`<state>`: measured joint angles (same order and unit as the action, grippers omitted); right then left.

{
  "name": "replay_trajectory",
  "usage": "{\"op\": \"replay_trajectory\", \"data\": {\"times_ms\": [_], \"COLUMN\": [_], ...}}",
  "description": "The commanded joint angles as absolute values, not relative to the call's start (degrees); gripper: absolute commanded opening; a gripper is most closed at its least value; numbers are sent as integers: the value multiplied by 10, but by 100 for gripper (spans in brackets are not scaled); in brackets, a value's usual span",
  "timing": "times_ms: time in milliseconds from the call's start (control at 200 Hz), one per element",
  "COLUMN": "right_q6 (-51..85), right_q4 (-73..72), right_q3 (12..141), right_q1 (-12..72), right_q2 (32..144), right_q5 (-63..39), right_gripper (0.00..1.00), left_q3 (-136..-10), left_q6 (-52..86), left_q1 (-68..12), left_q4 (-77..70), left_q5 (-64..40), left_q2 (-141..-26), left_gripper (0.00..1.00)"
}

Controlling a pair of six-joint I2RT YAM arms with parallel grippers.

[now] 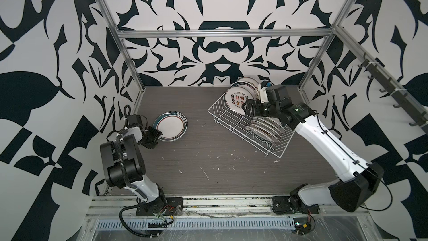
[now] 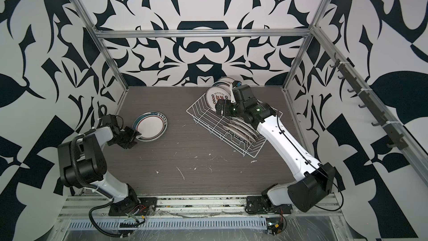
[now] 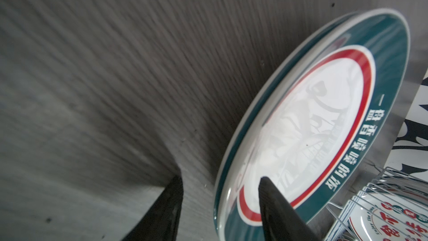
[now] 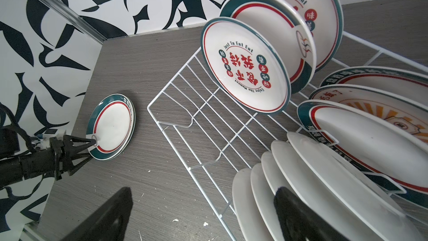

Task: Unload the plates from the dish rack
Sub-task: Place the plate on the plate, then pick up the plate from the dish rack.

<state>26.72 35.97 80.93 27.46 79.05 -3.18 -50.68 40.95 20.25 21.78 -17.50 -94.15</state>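
Two green-rimmed plates (image 1: 171, 126) (image 2: 151, 126) (image 3: 312, 124) lie stacked on the table at the left. My left gripper (image 1: 156, 139) (image 3: 220, 178) straddles their near rim with its jaws apart: one finger over the plate's face, the other outside the rim, with a gap showing. The white wire dish rack (image 1: 222, 112) (image 4: 185, 103) stands at the back right. It holds an upright plate with red characters (image 1: 238, 100) (image 4: 245, 70) and a row of leaning plates (image 1: 264, 127) (image 4: 301, 170). My right gripper (image 1: 245, 110) (image 4: 203, 190) hovers wide open over the rack beside that row, holding nothing.
The grey wood-grain table (image 1: 208, 163) carries small white flecks near the front. Patterned walls and an aluminium frame (image 1: 129, 61) close in the back and sides. The rack's left half (image 4: 196, 124) has bare slot wires.
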Motion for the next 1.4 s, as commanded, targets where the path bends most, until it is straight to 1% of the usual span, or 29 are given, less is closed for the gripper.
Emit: {"op": "replay_trajectory", "data": {"times_ms": [0, 125, 190, 280, 365, 415, 510, 525, 550, 660, 815, 960, 1110, 1220, 1395], "right_q6": [258, 261, 254, 211, 135, 124, 100, 95, 88, 56, 23, -7, -27, -27, -25], "right_q4": [354, 370, 379, 377, 403, 412, 418, 420, 424, 448, 457, 484, 493, 501, 491], "right_q3": [805, 811, 816, 819, 854, 868, 894, 899, 910, 956, 1016, 1086, 1133, 1159, 1165], "right_q1": [273, 273, 273, 273, 273, 273, 268, 268, 267, 263, 238, 219, 211, 211, 210], "right_q2": [780, 787, 791, 792, 812, 823, 847, 853, 862, 913, 980, 1049, 1102, 1130, 1145], "right_q5": [-26, 5, 42, 74, 82, 104, 105, 104, 99, 83, 44, 49, 33, 23, 15], "right_gripper": [99, 100, 99, 100, 100, 99, 100, 99, 100, 100, 100, 100, 99, 99, 99], "left_q3": [-521, -527, -528, -531, -537, -545, -561, -564, -569, -588, -601, -611, -574, -553, -546], "left_q6": [411, 406, 406, 407, 408, 409, 407, 407, 405, 402, 399, 385, 387, 396, 394], "left_q1": [204, 204, 204, 204, 204, 204, 204, 204, 204, 204, 204, 204, 204, 203, 196], "left_q4": [235, 262, 275, 295, 314, 329, 352, 357, 364, 390, 415, 434, 399, 385, 380], "left_q5": [-165, -150, -143, -134, -131, -133, -140, -141, -142, -141, -146, -163, -190, -209, -213], "left_q2": [-945, -930, -916, -888, -858, -841, -811, -806, -799, -766, -735, -704, -680, -667, -652], "left_gripper": [60, 64, 65, 69, 75, 78, 84, 89, 94, 100, 99, 99, 99, 99, 99]}}
